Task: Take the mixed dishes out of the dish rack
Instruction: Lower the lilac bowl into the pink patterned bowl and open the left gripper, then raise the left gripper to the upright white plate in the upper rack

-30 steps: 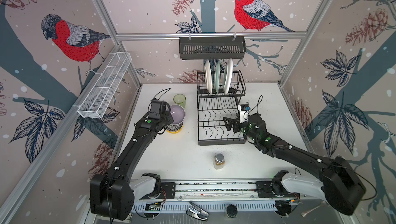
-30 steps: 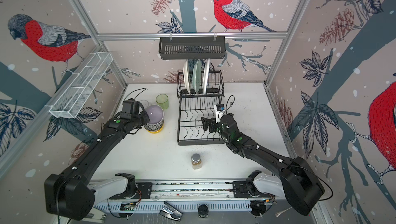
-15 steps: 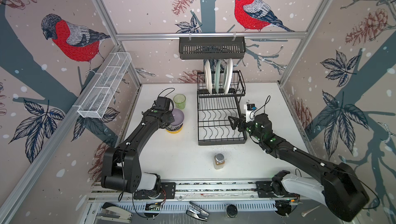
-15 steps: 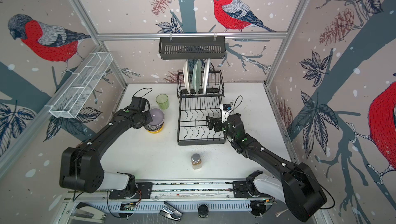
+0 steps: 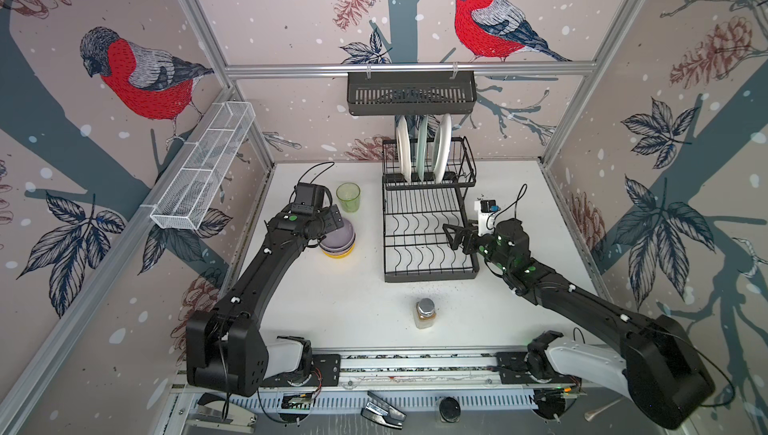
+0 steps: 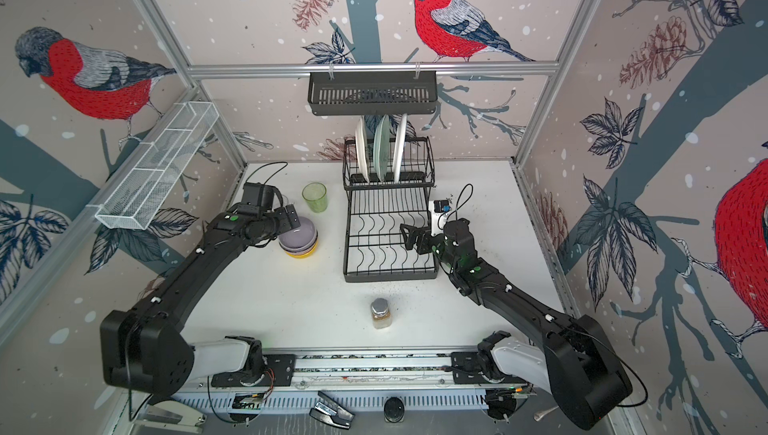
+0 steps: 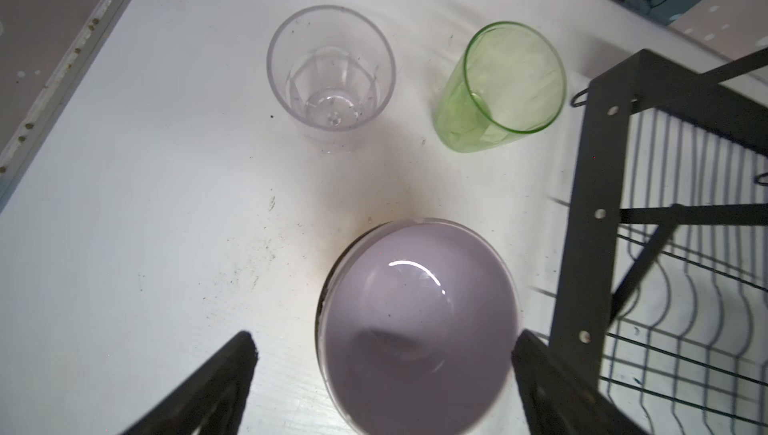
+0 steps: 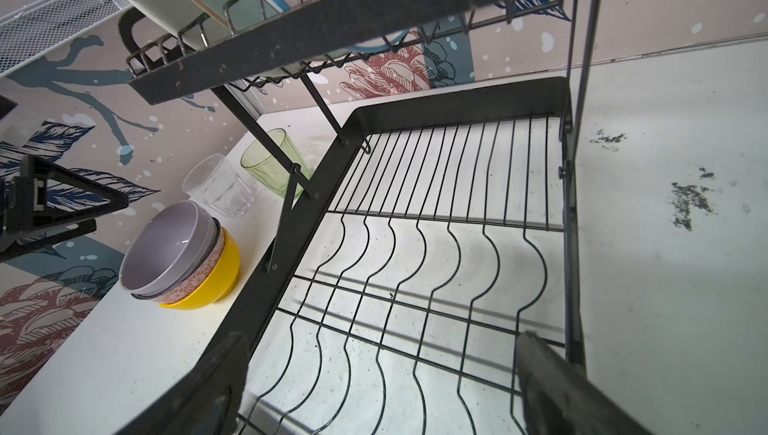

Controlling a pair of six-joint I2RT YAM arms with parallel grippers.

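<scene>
Left pincer (image 7: pixel 384 339): jaws spread wide, gripping nothing, poised over a glossy lilac ceramic bowl (image 7: pixel 419 320), with a clear gap between one finger and the bowl's rim. The lilac bowl sits nested on top of a pink-patterned bowl (image 8: pixel 208 270), itself nested in a yellow bowl (image 8: pixel 216 283); the stack stands on the white table (image 5: pixel 353 308), just left of the rack in both top views. Beyond the stack, towards the back wall: one clear ribbed plastic tumbler (image 7: pixel 330 79) and one translucent green tumbler (image 7: pixel 503 88), both upright on the table, side by side and apart. Right pincer (image 8: pixel 380 339): jaws wide apart, empty, hovering above the flat wavy-wired lower tier of the black wire two-level dish rack (image 5: pixel 428 275); that tier holds no dishes. Raised rear tier of the rack: three plates on edge in the slots, namely a white plate (image 5: pixel 402 150), a pale green plate (image 5: pixel 422 148) and a second white plate (image 5: pixel 444 146). In front of the rack: a small glass jar of brown powder with a silver cap (image 5: pixel 424 313), upright. On the back rail: a long black slotted basket (image 5: pixel 411 94). On the left wall rail: a long white mesh tray (image 5: pixel 208 167).
</scene>
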